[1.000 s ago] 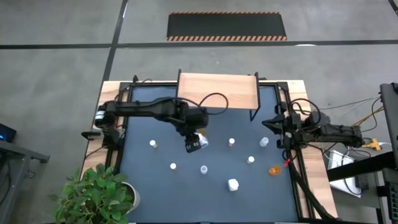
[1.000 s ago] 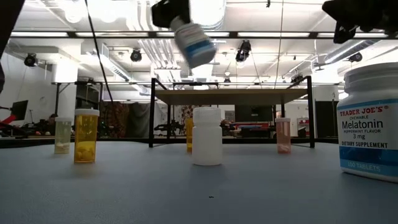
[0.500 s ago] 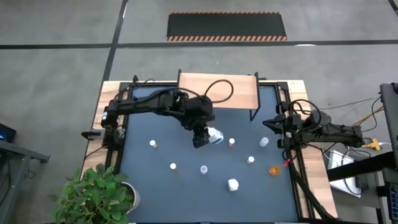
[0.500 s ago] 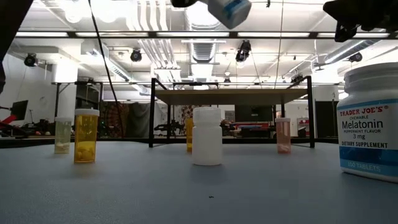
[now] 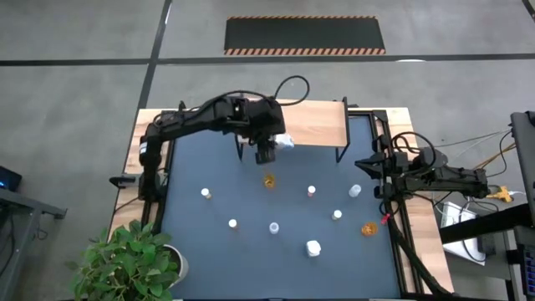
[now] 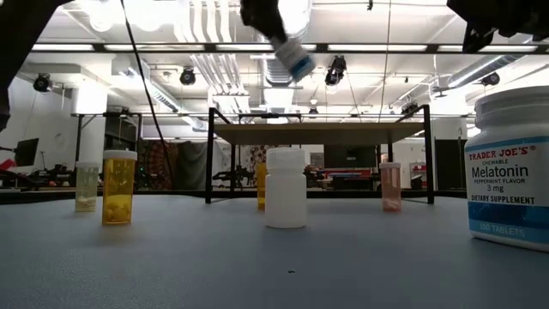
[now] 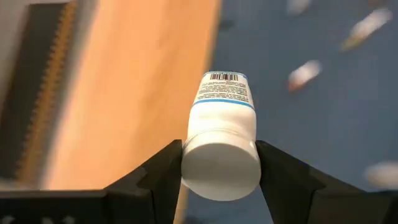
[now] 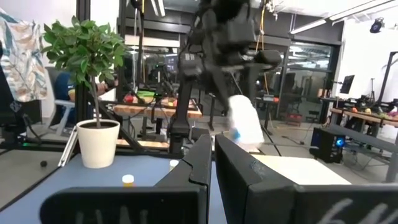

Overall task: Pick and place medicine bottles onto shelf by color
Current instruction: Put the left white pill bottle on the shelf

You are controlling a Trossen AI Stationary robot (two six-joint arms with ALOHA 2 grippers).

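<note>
White bottle tilted, base forward, cap between left gripper fingers.

A potted plant sits at the table's corner; a hazard-striped floor mat lies beyond.

Left arm: extended from the desk's left edge toward the far side, elbow bent, wrist raised well above the desk. Left hand: fingers set apart and clamped on either side of a white bottle, which is carried tilted. Right arm: folded at the desk's right edge. Right hand: fingers pressed together, nothing held.
</note>
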